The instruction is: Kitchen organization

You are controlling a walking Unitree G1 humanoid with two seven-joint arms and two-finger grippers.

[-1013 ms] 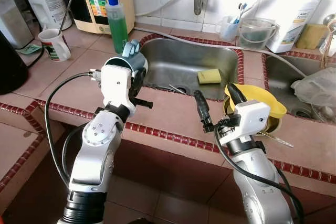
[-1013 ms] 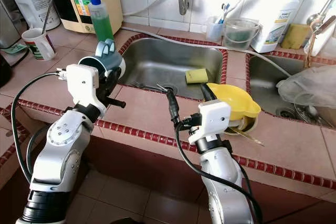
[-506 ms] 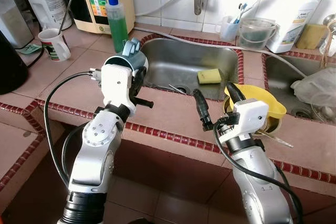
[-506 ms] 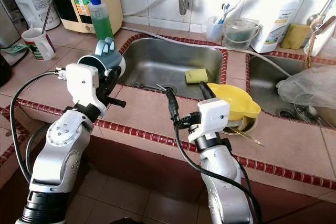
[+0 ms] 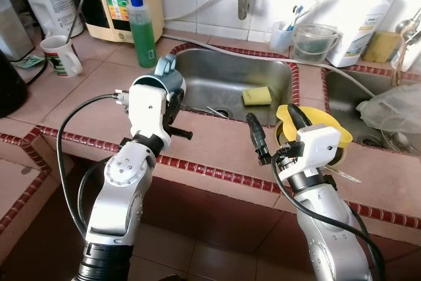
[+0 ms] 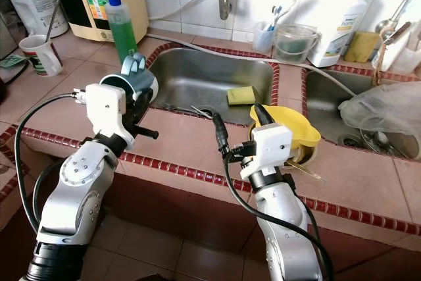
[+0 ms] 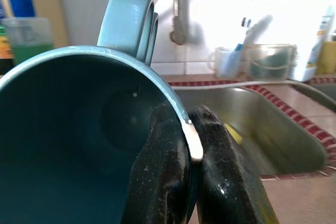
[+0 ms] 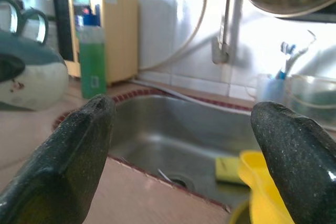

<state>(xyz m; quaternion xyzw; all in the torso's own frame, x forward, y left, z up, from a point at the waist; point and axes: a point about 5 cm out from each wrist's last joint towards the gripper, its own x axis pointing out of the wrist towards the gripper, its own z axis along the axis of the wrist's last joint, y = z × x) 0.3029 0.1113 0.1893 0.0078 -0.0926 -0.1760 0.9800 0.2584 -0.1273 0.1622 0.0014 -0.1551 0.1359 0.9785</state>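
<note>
The tiled table (image 5: 217,143) runs around the steel sink (image 5: 230,87), and I hold the blue mug (image 5: 168,78) over its left edge, my left gripper (image 7: 191,145) pinched on the rim alone, one finger inside and one outside. That thin hold could let the mug swing or slip and drop into the sink. My right gripper (image 5: 273,120) hangs open and empty beside the yellow bowl (image 5: 322,129), near enough to knock it.
</note>
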